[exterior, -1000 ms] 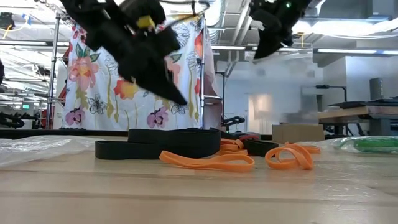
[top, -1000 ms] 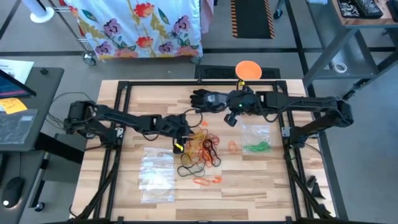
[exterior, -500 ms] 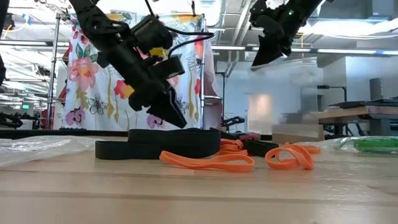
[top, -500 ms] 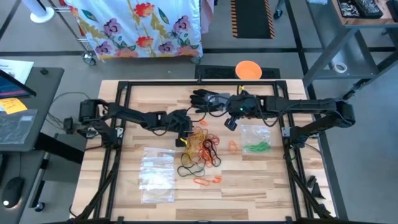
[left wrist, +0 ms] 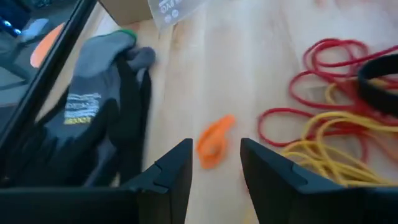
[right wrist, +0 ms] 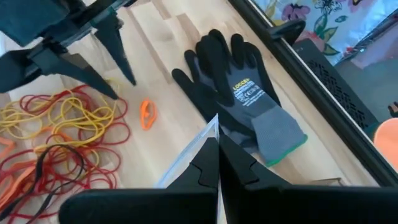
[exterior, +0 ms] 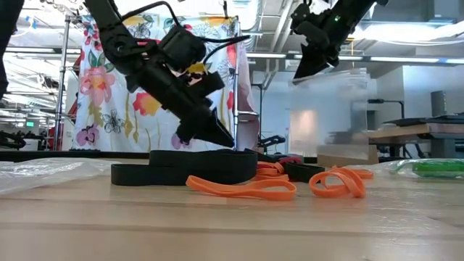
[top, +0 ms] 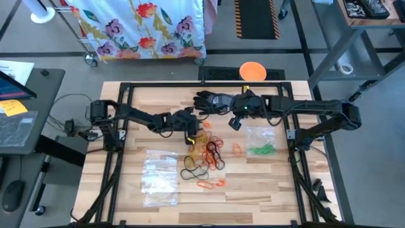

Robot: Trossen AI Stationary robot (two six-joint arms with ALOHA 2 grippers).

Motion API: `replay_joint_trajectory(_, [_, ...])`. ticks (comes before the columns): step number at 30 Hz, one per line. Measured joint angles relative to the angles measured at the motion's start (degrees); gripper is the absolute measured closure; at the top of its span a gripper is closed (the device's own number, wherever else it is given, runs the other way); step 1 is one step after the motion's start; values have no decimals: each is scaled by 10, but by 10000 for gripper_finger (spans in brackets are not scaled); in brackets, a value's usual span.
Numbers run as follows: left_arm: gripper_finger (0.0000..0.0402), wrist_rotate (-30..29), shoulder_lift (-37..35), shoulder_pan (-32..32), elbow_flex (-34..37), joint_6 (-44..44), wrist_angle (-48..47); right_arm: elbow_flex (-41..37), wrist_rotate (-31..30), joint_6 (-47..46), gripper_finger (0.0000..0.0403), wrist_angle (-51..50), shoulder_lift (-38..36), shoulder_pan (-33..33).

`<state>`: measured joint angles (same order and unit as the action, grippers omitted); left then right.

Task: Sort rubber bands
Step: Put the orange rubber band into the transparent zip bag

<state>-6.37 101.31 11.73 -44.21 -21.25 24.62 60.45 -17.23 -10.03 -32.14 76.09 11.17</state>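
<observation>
**Left gripper over a small orange band**

The left gripper (left wrist: 214, 165) hangs just above the surface (top: 266, 183), fingers apart and holding nothing. A small orange band (left wrist: 215, 141) lies between them, beside the black glove (top: 212, 101). The rubber bands (top: 205, 152) sit in a mixed pile in the middle of the surface. The right gripper (right wrist: 214, 165) is up in the air, pinched shut on the edge of a clear plastic bag (right wrist: 186, 152).

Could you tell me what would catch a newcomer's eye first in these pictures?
Probably the bright tangle of rubber bands mid-table, red, yellow, orange and black. The open left gripper hovers over a lone orange band beside the black glove, while the right gripper pinches a clear bag's edge.
</observation>
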Motion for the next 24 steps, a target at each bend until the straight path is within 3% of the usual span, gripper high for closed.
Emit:
replay_joint_trajectory(6, [269,51,20,32,-50,-16,-44,0,10,-5,403,1,0,5])
replay_joint_trajectory(10, [269,119,62,44,-88,-14,-69,0,16,-14,403,-1,0,7])
replay_joint_trajectory(15, [269,120,126,45,-138,-18,-89,0,25,-20,403,-1,0,6])
replay_joint_trajectory(20, [274,124,155,45,-200,2,-193,1,25,-29,403,-4,0,6])
replay_joint_trajectory(24, [327,107,150,42,-212,2,-236,1,25,-34,403,-3,-1,6])
